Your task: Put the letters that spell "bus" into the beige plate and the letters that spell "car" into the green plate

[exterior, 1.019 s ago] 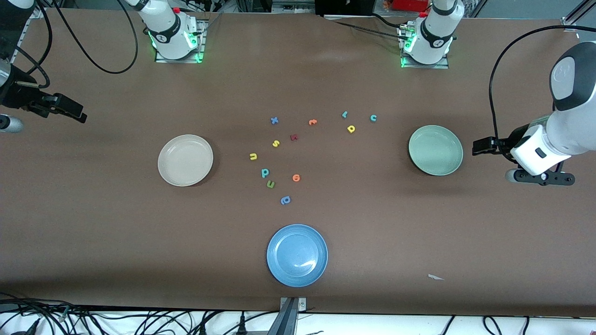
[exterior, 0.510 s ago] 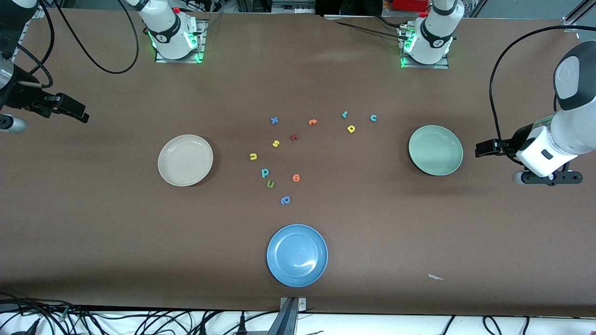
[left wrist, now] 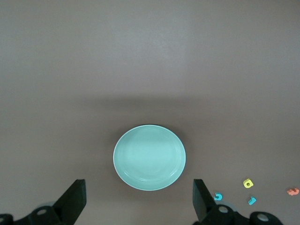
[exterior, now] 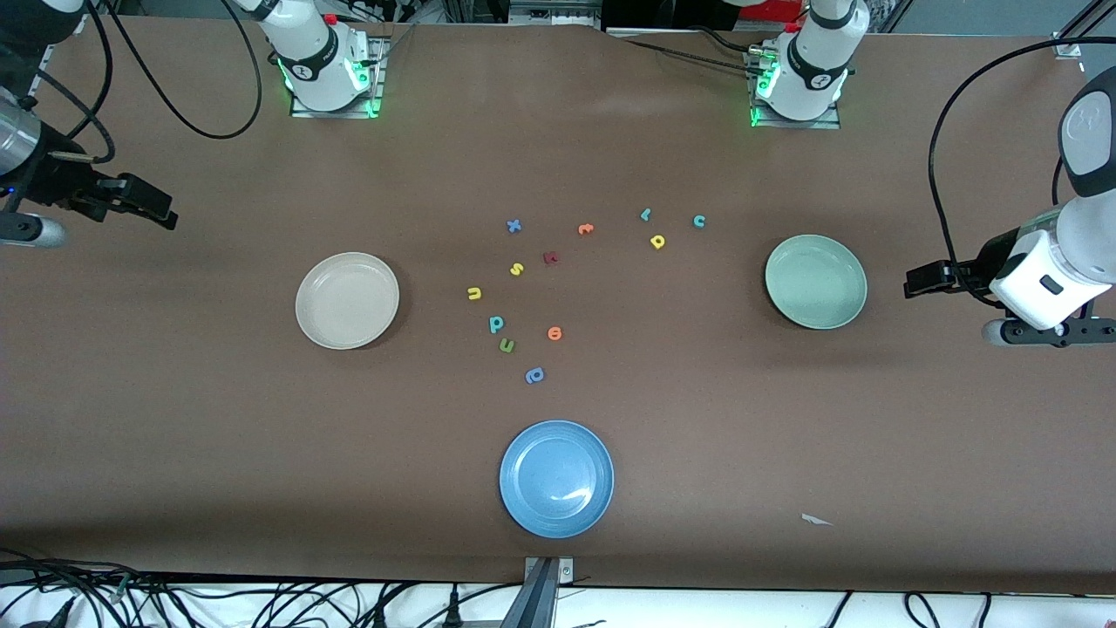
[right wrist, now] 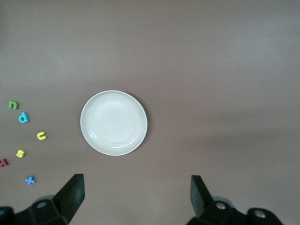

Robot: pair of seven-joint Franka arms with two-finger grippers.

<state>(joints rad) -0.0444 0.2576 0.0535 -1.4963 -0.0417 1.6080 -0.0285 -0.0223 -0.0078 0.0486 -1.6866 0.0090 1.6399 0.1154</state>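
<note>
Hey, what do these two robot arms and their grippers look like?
Both arms have glossy white shells with dark grey joint caps, on bases ringed with green light. Black cables loop from each. The left gripper and right gripper are black, two-fingered, with silver cylinders beside the wrists.

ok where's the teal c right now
In the front view the teal c lies on the table between the green plate and the thin teal r, farther from the camera than the yellow a.
</note>
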